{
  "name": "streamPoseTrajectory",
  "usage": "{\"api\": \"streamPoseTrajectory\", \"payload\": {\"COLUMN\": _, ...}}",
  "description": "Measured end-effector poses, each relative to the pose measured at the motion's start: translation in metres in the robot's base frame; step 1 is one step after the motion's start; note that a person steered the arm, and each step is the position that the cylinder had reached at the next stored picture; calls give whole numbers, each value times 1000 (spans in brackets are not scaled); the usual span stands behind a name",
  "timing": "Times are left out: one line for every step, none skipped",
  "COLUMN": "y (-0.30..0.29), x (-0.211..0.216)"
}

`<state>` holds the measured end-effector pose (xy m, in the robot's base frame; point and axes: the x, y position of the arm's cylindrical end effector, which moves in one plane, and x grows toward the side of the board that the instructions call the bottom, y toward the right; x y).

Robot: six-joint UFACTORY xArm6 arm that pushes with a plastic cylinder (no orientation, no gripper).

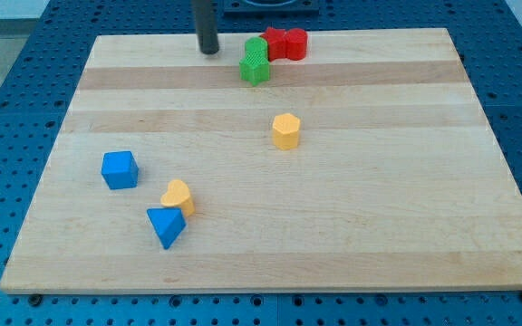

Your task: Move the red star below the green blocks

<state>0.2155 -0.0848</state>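
Observation:
Two green blocks sit together near the board's top edge: one (256, 47) behind and one (255, 69) in front, shapes hard to make out. Two red blocks touch them on the right: the left one (274, 43) looks like the red star, the right one (296, 43) looks round. My tip (209, 50) is at the top edge, left of the green blocks, a short gap away, touching no block.
A yellow hexagonal block (285, 131) stands mid-board. A blue cube (120, 169) is at the left. A yellow heart-like block (178, 196) and a blue triangle (166, 225) touch at the lower left. The wooden board (379, 226) lies on a blue perforated table.

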Motion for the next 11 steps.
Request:
{"api": "streamPoseTrajectory", "payload": {"y": 46, "x": -23}}
{"api": "streamPoseTrajectory", "payload": {"y": 63, "x": -22}}
{"api": "streamPoseTrajectory", "payload": {"y": 94, "x": -21}}
{"api": "streamPoseTrajectory", "payload": {"y": 108, "x": -18}}
{"api": "streamPoseTrajectory", "payload": {"y": 108, "x": -5}}
{"api": "streamPoseTrajectory", "payload": {"y": 108, "x": 18}}
{"api": "streamPoseTrajectory", "payload": {"y": 115, "x": 38}}
{"api": "streamPoseTrajectory", "payload": {"y": 120, "x": 57}}
{"api": "streamPoseTrajectory", "payload": {"y": 115, "x": 81}}
{"api": "streamPoseTrajectory", "payload": {"y": 104, "x": 83}}
{"api": "streamPoseTrajectory", "payload": {"y": 96, "x": 72}}
